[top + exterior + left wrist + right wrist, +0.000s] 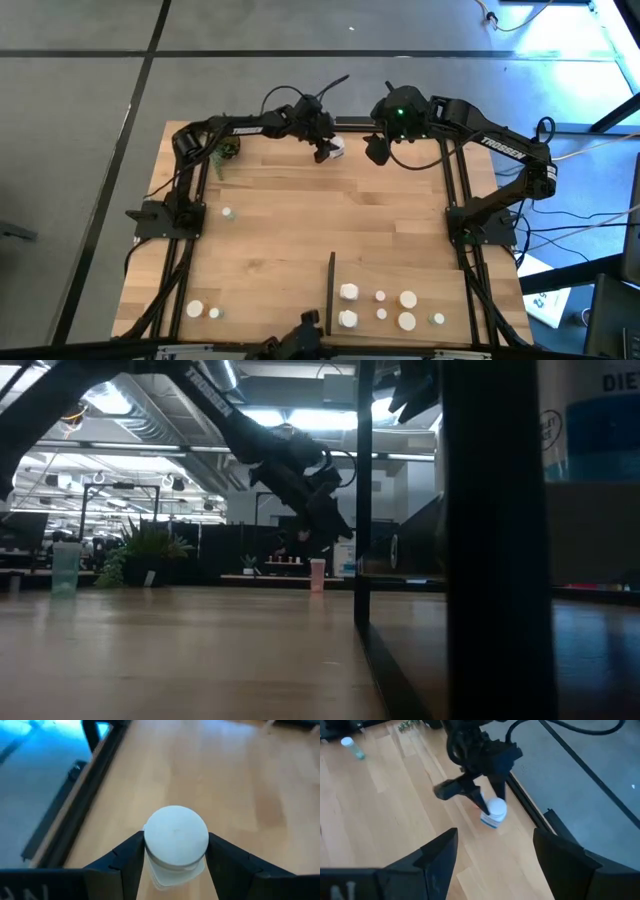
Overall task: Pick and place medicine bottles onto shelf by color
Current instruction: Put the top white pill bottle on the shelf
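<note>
White bottle [176, 840] pinched in the left gripper [328, 150] at the worktop's far edge; right gripper [377, 150] spread, empty. Seven bottles [380, 308] are shelved, others stand elsewhere.

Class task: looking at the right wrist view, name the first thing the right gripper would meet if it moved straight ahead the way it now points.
Probably the white bottle held in the left gripper, though depth is uncertain; the right gripper is open and empty.
</note>
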Controlling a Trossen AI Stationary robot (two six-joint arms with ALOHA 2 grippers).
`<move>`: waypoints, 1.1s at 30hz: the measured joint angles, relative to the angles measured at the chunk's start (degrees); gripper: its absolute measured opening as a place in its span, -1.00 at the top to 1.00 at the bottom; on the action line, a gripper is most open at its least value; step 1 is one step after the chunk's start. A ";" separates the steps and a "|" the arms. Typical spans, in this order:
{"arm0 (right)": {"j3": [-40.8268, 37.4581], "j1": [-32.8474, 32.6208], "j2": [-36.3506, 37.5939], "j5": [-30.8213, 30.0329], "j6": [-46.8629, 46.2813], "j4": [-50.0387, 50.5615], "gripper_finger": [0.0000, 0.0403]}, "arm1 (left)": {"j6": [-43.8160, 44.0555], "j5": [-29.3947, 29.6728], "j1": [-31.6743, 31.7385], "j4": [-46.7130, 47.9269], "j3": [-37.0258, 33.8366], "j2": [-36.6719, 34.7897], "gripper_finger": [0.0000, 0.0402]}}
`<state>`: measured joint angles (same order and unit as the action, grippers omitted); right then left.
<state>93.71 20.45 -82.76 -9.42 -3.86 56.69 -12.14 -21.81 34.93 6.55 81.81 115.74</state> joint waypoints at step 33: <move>0.04 -6.83 13.55 20.67 16.39 10.25 -0.30 | 8.84 14.25 -30.99 9.90 0.43 -6.18 0.07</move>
<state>93.76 13.62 -69.21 11.25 12.53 66.94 -3.30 -7.57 3.94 16.45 82.24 109.56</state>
